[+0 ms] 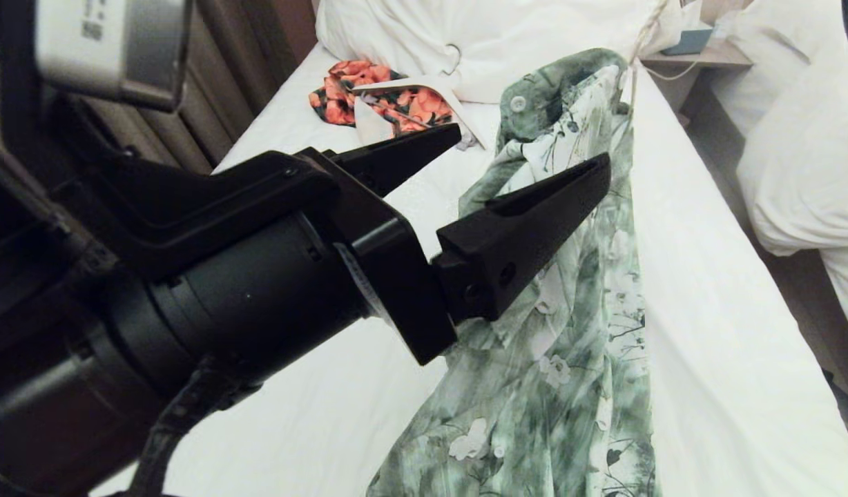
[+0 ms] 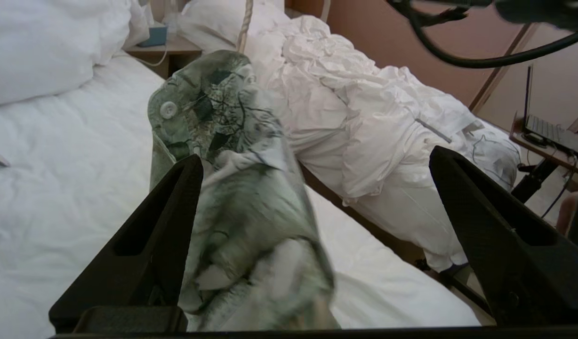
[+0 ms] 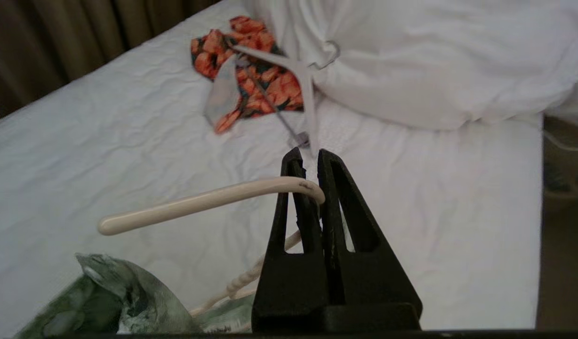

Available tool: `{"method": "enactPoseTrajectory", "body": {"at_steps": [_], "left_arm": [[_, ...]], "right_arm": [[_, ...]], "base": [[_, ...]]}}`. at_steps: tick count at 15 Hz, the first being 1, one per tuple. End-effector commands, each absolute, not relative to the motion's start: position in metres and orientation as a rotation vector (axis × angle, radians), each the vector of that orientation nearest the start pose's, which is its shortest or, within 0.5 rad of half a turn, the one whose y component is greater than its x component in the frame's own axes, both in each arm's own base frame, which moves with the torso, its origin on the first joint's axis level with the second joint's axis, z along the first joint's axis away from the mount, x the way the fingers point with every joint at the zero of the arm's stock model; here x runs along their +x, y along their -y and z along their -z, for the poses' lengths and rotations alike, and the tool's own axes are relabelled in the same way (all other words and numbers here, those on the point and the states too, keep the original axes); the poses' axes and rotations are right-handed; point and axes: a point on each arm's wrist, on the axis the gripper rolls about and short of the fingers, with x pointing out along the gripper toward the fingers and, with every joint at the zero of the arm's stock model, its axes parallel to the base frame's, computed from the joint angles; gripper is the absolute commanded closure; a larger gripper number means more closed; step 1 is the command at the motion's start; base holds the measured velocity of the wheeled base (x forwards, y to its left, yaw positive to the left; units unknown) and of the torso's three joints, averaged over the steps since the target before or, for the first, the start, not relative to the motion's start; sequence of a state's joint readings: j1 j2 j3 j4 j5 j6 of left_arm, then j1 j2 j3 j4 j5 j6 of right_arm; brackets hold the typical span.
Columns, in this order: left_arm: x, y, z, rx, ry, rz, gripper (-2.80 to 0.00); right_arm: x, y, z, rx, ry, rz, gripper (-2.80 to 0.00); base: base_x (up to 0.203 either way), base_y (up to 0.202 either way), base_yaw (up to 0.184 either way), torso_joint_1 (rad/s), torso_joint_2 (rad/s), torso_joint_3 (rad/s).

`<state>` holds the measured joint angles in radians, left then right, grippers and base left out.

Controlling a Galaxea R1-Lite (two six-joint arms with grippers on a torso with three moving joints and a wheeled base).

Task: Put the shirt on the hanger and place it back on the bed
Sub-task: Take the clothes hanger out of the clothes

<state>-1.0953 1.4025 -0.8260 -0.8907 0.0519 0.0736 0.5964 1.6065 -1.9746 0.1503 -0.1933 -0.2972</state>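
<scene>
Left claw (image 1: 534,148) fills the near left of the head view, reaching forward over the bed (image 1: 707,310), prongs spread wide and empty, one prong beside the shirt (image 1: 569,310). A label on the arm is unreadable. Right claw (image 3: 308,157) is clenched on the hanger (image 3: 199,202) at its curved hook. The shirt hangs lengthwise along the bed, collar at the far end, lifted.
</scene>
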Motion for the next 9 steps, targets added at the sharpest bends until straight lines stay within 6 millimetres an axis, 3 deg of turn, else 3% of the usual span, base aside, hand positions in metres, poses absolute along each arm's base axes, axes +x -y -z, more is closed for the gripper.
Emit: {"method": "enactPoseTrajectory", "body": {"at_steps": [1, 7, 8, 9], "left_arm": [[0.105, 0.202, -0.301, -0.127, 0.337, 1.020, -2.80], [0.110, 0.206, -0.296, -0.102, 0.298, 1.010, -2.80], [0.116, 0.202, -0.298, -0.102, 0.306, 0.983, 0.00], [0.121, 0.196, -0.303, -0.106, 0.322, 0.951, 0.00]], "right_arm": [[0.211, -0.138, -0.457, -0.211, 0.278, -0.361, 0.00], [0.217, -0.134, -0.462, -0.179, 0.345, -0.331, 0.00], [0.221, -0.132, -0.460, -0.167, 0.333, -0.326, 0.00], [0.224, -0.132, -0.458, -0.157, 0.322, -0.340, 0.00]], "base": [[0.000, 0.000, 0.000, 0.000, 0.00, 0.000], [0.000, 0.000, 0.000, 0.000, 0.00, 0.000], [0.000, 0.000, 0.000, 0.000, 0.00, 0.000], [0.000, 0.000, 0.000, 0.000, 0.00, 0.000]]}}
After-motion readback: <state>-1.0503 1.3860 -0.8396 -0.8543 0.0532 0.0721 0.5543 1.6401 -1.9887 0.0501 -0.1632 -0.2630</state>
